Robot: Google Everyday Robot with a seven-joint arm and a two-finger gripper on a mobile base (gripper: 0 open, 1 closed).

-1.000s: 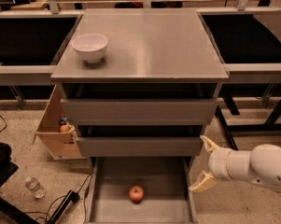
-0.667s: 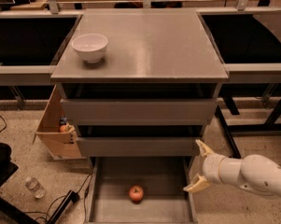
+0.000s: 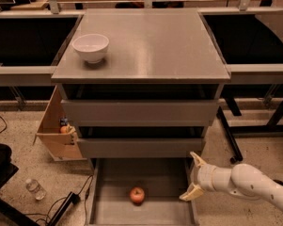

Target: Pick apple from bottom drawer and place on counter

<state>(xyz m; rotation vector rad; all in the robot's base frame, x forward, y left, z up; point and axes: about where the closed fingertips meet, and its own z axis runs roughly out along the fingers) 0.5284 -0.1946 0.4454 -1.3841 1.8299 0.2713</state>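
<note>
Lying in the bottom drawer (image 3: pixel 113 179), one apple (image 3: pixel 137 195) is seen; right of it the hand (image 3: pixel 192 177) is held open, empty; one bowl (image 3: pixel 90 47) on the worktop (image 3: pixel 150 41).

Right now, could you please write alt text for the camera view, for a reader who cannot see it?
An apple lies in the open bottom drawer; the robot's open gripper hovers at the drawer's right edge. A white bowl sits on the counter.

Probably a lab: speckled floor (image 3: pixel 19 173), cables (image 3: pixel 61 206), gripper (image 3: pixel 190 177) beside bottom drawer (image 3: pixel 155 173).
</note>
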